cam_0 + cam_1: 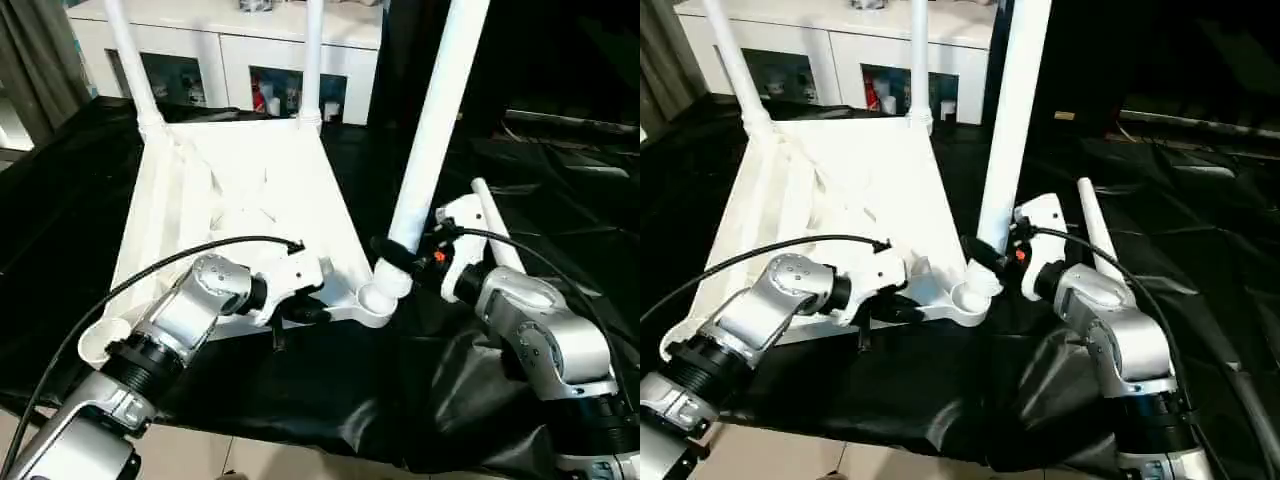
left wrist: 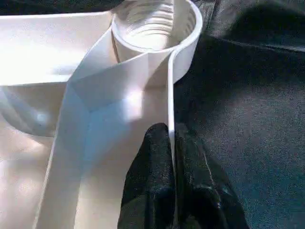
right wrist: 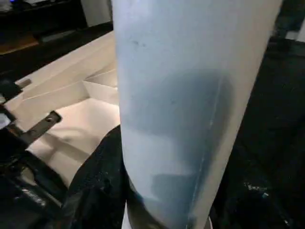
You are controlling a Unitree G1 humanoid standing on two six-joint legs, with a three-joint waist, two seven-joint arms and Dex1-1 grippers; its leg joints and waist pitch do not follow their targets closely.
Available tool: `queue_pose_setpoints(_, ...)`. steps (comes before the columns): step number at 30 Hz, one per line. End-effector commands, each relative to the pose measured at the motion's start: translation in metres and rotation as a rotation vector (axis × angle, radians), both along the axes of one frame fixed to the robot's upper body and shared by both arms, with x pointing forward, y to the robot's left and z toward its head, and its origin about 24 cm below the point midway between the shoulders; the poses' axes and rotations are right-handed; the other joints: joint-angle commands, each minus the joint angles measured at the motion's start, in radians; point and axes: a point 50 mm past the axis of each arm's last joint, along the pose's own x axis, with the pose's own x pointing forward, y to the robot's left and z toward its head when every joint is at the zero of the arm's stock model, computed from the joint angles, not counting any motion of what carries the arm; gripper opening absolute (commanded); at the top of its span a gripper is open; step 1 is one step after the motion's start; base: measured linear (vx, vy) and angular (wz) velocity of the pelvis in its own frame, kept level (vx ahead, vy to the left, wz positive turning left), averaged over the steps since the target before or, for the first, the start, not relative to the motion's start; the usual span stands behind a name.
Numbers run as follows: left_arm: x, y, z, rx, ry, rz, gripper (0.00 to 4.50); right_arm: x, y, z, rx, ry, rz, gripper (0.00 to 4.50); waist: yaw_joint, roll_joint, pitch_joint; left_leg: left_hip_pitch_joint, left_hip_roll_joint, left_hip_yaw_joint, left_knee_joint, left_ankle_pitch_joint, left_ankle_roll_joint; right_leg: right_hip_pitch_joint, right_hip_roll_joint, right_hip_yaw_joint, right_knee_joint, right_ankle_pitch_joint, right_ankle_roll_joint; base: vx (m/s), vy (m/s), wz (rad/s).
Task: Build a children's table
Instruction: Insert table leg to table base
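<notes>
My tabletop (image 1: 240, 190) is smooth white plastic with a soft sheen, its ribs catching light; the thin rim between my left gripper (image 2: 171, 157) fingers looks slightly translucent. The corner socket (image 2: 155, 24) shows moulded ridges inside its plastic wall. The leg (image 1: 435, 130) held in my right gripper (image 1: 400, 255) is a smooth white plastic tube, semi-gloss, with a faint seam line along it in the right wrist view. My fingers (image 2: 147, 191) are black with a finely grainy, slightly shiny surface. My forearms (image 1: 540, 330) are brushed silver metal with black joints. The cover (image 1: 330, 400) beneath is black sheeting, wrinkled and glossy. The cabinet (image 1: 240, 50) is white, with glass doors.
</notes>
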Motion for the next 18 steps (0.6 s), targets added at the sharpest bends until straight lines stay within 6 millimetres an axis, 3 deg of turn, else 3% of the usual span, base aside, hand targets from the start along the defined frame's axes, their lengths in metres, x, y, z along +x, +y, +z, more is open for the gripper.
queue_pose_setpoints(1,0.003,0.004,0.009,-0.064,-0.031,0.015,0.0,-0.001,0.003,0.01,0.002,-0.028,0.04,1.88,-0.003,0.005,-0.074,-0.004,0.015,0.0,-0.066,-0.137,0.011,0.064,-0.062,0.058,-0.086,-0.232,-0.133,0.0,0.0,0.0)
queue_pose_setpoints(6,0.002,0.004,0.01,-0.166,-0.024,0.02,0.0,-0.001,0.005,0.009,0.009,-0.02,0.049,1.88,-0.004,0.003,-0.073,-0.005,0.015,0.0,-0.066,-0.131,0.015,0.064,-0.063,0.058,-0.089,-0.251,-0.125,0.0,0.0,0.0)
queue_pose_setpoints(13,-0.003,0.01,-0.002,-0.127,0.015,0.02,0.0,0.001,0.012,0.006,0.012,-0.006,0.076,1.88,-0.008,0.009,-0.072,-0.006,0.013,0.001,-0.067,-0.132,0.02,0.062,-0.062,0.058,-0.091,-0.278,-0.113,0.0,0.0,0.0)
queue_pose_setpoints(18,0.0,0.009,-0.002,-0.155,0.008,0.042,0.0,0.002,0.017,0.003,0.005,0.006,0.094,1.88,-0.012,0.006,-0.071,-0.005,0.012,0.002,-0.066,-0.141,0.022,0.06,-0.062,0.058,-0.097,-0.324,-0.099,0.0,0.0,0.0)
